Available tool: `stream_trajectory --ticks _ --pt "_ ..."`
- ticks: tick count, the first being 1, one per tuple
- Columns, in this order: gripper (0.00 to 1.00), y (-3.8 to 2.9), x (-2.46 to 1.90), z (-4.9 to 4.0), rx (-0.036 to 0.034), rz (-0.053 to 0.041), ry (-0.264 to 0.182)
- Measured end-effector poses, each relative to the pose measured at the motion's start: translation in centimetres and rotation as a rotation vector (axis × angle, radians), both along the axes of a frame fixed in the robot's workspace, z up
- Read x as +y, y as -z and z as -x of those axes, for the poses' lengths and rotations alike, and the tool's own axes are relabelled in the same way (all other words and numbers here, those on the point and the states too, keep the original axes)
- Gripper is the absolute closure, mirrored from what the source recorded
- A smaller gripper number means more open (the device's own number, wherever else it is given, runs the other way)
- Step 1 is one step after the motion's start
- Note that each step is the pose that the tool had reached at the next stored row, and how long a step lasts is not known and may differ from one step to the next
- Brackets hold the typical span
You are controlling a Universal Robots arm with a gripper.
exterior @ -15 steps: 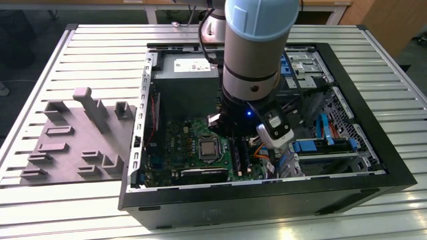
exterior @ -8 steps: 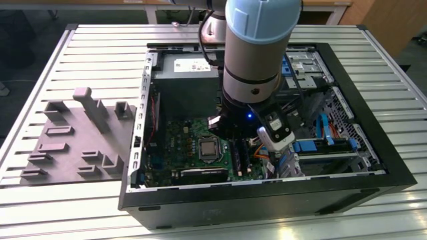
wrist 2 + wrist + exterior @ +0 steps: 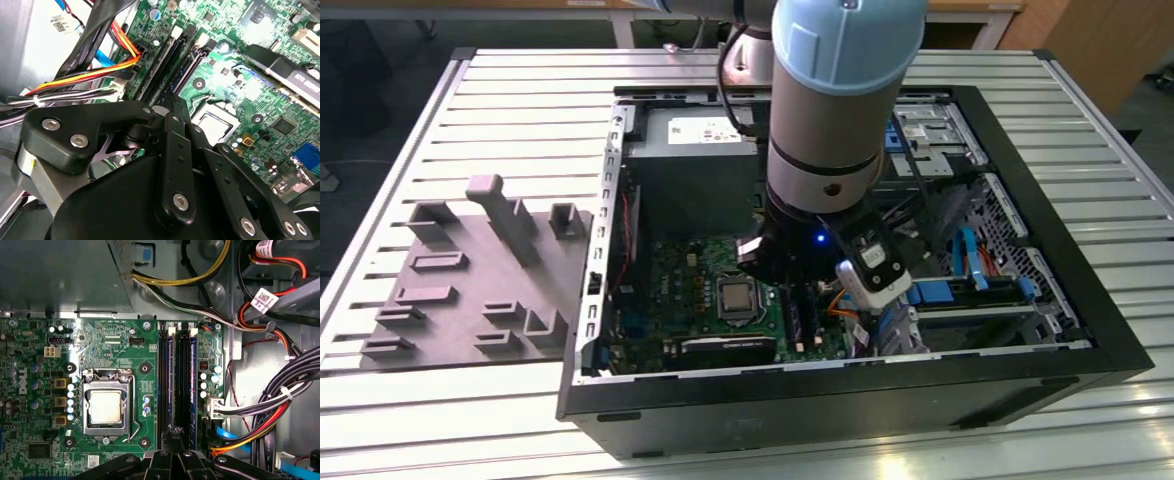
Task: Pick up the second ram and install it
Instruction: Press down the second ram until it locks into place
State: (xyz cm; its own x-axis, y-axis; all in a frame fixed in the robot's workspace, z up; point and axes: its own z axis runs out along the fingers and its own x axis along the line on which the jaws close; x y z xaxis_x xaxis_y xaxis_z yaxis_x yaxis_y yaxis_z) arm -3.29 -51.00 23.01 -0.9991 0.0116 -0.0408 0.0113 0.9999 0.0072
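On the exterior view's left, the grey plastic fixture block with upright posts [image 3: 480,270] sits on the ribbed metal surface [image 3: 520,100], with no stick on it that I can see. I hang inside the open black computer case [image 3: 854,400], over the green motherboard [image 3: 115,340]. In the first wrist view my jaws sit just past the silver processor socket [image 3: 106,406], above the long black memory slots [image 3: 176,380]. They are clenched, but I cannot pick out the second ram for certain. Seating it well, I judge, means staying parallel to the slot, pressing evenly, clear of the bundled cables [image 3: 270,410]
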Motion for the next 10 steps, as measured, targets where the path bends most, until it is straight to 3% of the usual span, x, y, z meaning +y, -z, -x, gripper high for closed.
stream_trajectory --ticks 10 --pt "0.89 0.04 -0.82 0.0 0.0 0.0 0.0"
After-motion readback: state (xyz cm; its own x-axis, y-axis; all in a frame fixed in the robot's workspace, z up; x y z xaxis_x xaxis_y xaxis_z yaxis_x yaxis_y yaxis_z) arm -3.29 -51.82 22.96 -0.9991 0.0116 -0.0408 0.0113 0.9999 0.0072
